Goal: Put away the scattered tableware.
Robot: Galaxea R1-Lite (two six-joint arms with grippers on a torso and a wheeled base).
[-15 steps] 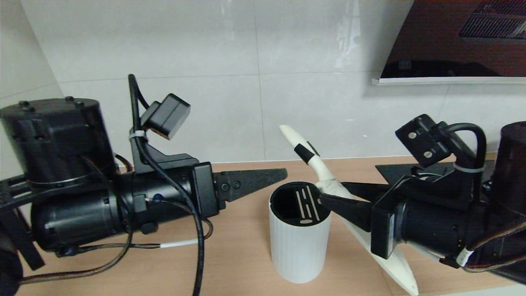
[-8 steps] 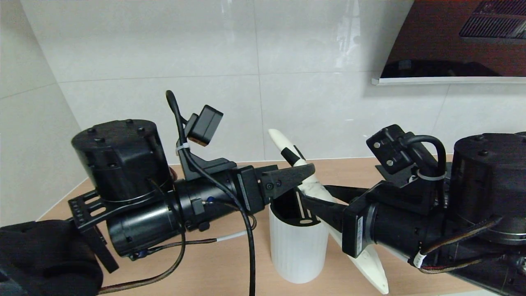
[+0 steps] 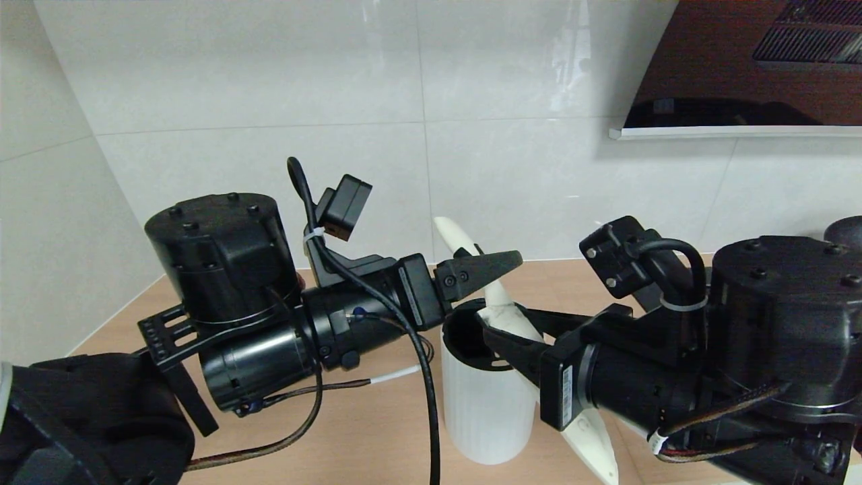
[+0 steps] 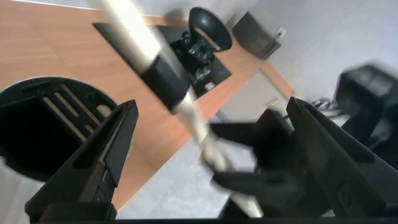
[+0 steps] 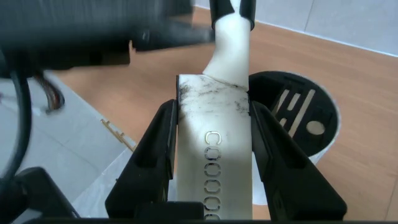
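Observation:
My right gripper (image 3: 512, 337) is shut on a white knife, gripping it at the blade's top (image 5: 214, 143). The knife slants across the rim of the white ribbed utensil holder (image 3: 481, 411), its black-banded handle (image 4: 161, 81) rising towards the wall and its blade tip (image 3: 596, 444) hanging low beside the holder. My left gripper (image 3: 495, 263) is open, level with the handle just above the holder. In the left wrist view the handle passes between its spread fingers (image 4: 93, 168) without touching them. The holder's black slotted insert (image 5: 298, 112) is in view.
The wooden counter (image 3: 377, 444) runs back to a tiled wall. A black hob with a knob (image 4: 205, 31) lies at the right. A dark range hood (image 3: 741, 67) hangs above it. Loose cables (image 3: 350, 391) trail from my left arm near the holder.
My left arm has swung right until its open fingers straddle the knife handle. My right arm has shifted left with the knife, bringing it over the holder's rim.

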